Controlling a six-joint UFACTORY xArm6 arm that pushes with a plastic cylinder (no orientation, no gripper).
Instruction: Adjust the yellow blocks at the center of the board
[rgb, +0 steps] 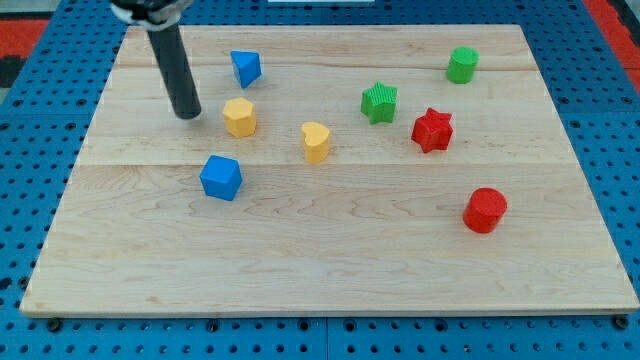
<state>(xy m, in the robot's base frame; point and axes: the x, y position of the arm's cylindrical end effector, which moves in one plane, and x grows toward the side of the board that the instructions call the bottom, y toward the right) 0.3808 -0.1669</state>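
Note:
A yellow hexagonal block (239, 117) sits left of the board's middle. A yellow heart-shaped block (316, 141) sits to its right, nearer the centre, apart from it. My tip (187, 115) rests on the board just left of the yellow hexagonal block, with a small gap between them. The rod rises up to the view's top left.
A blue triangular block (245, 68) lies above the yellow hexagon; a blue cube (221, 178) lies below it. A green star (379, 102), red star (432, 130), green cylinder (462, 64) and red cylinder (486, 210) lie at the right. The wooden board (320, 270) ends in blue pegboard.

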